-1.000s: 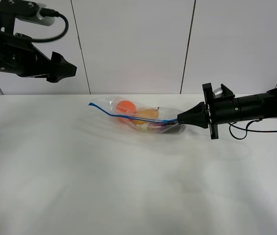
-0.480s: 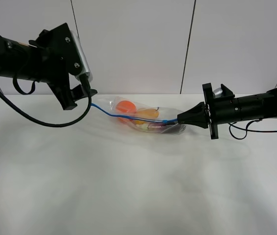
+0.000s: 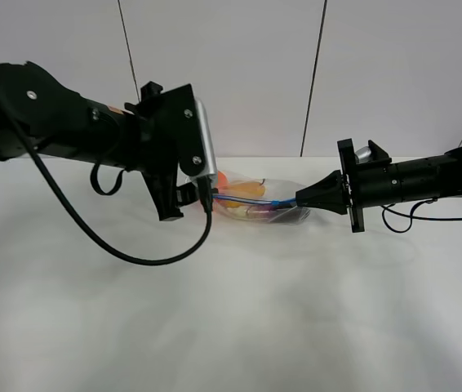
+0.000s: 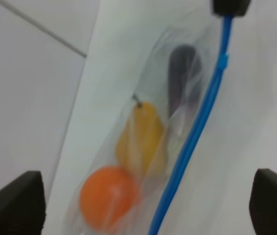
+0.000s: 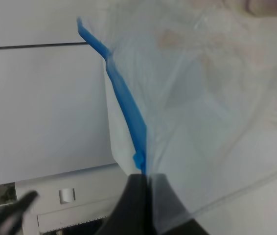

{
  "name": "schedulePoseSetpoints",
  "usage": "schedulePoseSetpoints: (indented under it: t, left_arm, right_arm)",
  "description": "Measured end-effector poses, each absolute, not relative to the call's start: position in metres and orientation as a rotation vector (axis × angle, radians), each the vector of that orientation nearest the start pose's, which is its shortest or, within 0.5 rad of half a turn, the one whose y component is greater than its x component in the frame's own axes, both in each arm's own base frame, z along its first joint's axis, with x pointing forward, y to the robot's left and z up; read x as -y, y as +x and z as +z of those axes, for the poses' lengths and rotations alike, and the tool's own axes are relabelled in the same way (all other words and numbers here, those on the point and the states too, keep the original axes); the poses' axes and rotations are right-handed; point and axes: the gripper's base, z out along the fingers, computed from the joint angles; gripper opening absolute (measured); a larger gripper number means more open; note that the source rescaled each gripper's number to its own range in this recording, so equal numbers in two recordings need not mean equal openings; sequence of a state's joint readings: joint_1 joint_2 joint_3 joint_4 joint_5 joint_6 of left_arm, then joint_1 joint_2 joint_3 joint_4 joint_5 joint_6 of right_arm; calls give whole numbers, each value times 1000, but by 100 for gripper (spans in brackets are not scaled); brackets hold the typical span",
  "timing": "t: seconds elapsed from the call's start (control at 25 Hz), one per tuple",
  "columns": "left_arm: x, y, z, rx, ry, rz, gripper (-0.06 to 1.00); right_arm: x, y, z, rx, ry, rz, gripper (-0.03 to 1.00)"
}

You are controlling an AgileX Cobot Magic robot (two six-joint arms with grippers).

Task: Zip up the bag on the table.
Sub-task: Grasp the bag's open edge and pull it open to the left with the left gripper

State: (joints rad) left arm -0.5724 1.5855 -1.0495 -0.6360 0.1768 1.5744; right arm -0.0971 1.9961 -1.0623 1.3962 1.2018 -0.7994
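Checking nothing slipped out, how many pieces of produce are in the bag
3. From the high camera: orange at the bag's left end, pear in the middle, eggplant toward its right end. The left arm may hide more.

Saw bright, even light; faint soft shadows on counter (image 3: 239, 327). My left wrist view was blurred, bag (image 4: 143, 142) out of focus.

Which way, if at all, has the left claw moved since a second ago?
Yes. The left claw swung down and rightward, from high by the wall to the left end of the bag, which stayed put.
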Motion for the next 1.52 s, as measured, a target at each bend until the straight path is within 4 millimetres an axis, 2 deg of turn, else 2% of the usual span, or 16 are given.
schedulePoseSetpoints:
  t: [0.24,0.44,0.6,0.84,1.16,1.36,1.52]
  left_arm:
    - [234,291,241,-1499,1492,133,98]
    - [254,287,224,-1492,1487,139,98]
    - [262,288,207,-1499,1495,162,98]
    - [264,297,184,-1561,1444,188,95]
    - [266,299,184,-1569,1382,184,95]
    - [280,288,185,-1486,1421,183,95]
    - [289,286,177,-1419,1445,217,95]
  right_arm:
    - [-50,351,157,-2490,267,1672,0]
    - [-50,351,157,-2490,267,1671,0]
    - [-50,351,157,-2490,267,1671,0]
    - [-50,351,157,-2490,267,1671,0]
    - [-50,351,157,-2490,267,1671,0]
    - [-50,351,157,-2491,266,1671,0]
    - [-50,351,157,-2491,266,1671,0]
